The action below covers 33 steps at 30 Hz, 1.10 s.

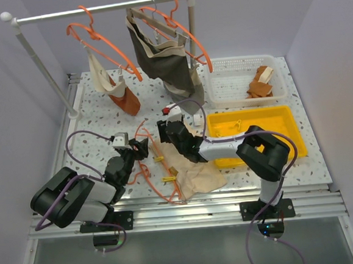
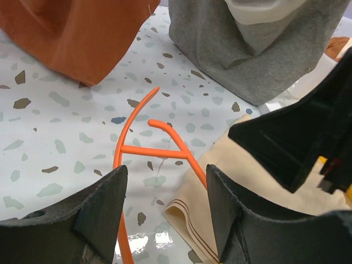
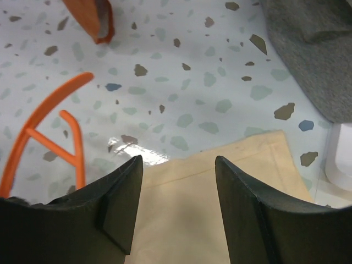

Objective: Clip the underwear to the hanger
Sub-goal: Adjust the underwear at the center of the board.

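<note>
The orange hanger [image 1: 149, 176] lies flat on the speckled table, its hook pointing to the left. The cream underwear [image 1: 198, 176] lies spread to the right of the hanger, its left edge under the hanger's bar. My left gripper [image 2: 166, 170] is open just above the hanger's back end, with the underwear's striped corner [image 2: 242, 170] by its right finger. In the top view it [image 1: 141, 148] sits left of the cloth. My right gripper [image 3: 179, 160] is open over the underwear's upper edge [image 3: 181, 209], holding nothing, with the hanger [image 3: 52, 144] to its left. From above it [image 1: 169, 134] hovers beside the left one.
Behind, a white rail carries more orange hangers with a grey-brown garment [image 1: 168, 59] and cream and rust cloths [image 1: 115, 88]. A white basket [image 1: 222, 95] holding cloth and a yellow tray [image 1: 289, 132] stand at the right. Yellow clips [image 1: 160, 159] lie along the hanger.
</note>
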Motion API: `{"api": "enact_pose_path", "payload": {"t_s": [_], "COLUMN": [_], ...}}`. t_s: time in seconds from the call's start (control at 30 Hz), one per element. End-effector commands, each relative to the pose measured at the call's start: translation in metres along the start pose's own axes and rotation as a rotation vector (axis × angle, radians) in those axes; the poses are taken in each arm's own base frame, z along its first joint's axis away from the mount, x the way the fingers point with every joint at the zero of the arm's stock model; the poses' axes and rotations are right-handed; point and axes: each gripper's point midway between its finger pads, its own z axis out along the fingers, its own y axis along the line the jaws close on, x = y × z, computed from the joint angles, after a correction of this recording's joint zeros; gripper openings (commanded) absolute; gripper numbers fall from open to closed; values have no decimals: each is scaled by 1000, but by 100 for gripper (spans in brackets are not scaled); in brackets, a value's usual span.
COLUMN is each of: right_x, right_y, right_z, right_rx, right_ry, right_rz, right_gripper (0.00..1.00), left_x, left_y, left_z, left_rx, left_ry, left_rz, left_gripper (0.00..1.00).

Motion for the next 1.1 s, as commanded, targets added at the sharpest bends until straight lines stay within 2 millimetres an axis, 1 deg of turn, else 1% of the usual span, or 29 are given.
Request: {"api": "enact_pose_path", "payload": {"t_s": [0.0, 0.03, 0.1, 0.17, 0.2, 0.3, 0.47, 0.53, 0.6, 0.73, 0.77, 0.87, 0.9, 0.93, 1.0, 1.03, 1.07], "right_x": [21, 23, 36, 42, 50, 56, 71, 78, 84, 95, 97, 104, 104, 103, 99, 91, 84], "right_y": [-9, -9, -9, -8, -10, -9, -17, -22, -25, -32, -32, -38, -41, -42, -48, -49, -54], "right_z": [14, 16, 21, 24, 25, 28, 34, 36, 35, 35, 35, 34, 34, 34, 33, 32, 31], "right_rx": [45, 43, 43, 40, 48, 48, 82, 99, 109, 129, 129, 156, 166, 176, 208, 216, 242], "right_ry": [38, 43, 67, 79, 103, 121, 175, 202, 221, 262, 267, 282, 283, 282, 277, 262, 244], "right_rz": [-17, -16, -32, -36, -50, -51, -51, -48, -48, -56, -59, -61, -63, -59, -70, -67, -71], "right_gripper": [59, 59, 59, 59, 59, 59, 59, 56, 52, 47, 45, 31, 21, 14, 3, 0, 0], "left_x": [-28, -29, -30, -28, -28, -29, -29, -30, -30, -30, -31, -32, -31, -32, -32, -31, -31], "left_y": [-3, -3, -3, -2, -3, -2, -1, -1, 0, 0, 0, 0, 0, 0, 0, 0, 0], "left_z": [1, 0, 0, 0, 0, 0, -1, -1, -2, -2, -2, -3, -3, -3, -3, -3, -3], "left_rx": [6, 5, 4, 3, 4, 3, 1, -2, -5, -6, -7, -5, -6, -5, -5, -6, -6], "left_ry": [-109, -112, -113, -109, -108, -110, -112, -114, -115, -117, -119, -121, -119, -121, -121, -120, -120], "left_rz": [-25, -24, -25, -25, -23, -24, -23, -22, -20, -18, -20, -19, -19, -19, -19, -17, -17], "left_gripper": [63, 63, 63, 63, 63, 63, 63, 63, 63, 63, 63, 63, 63, 63, 63, 63, 63]}}
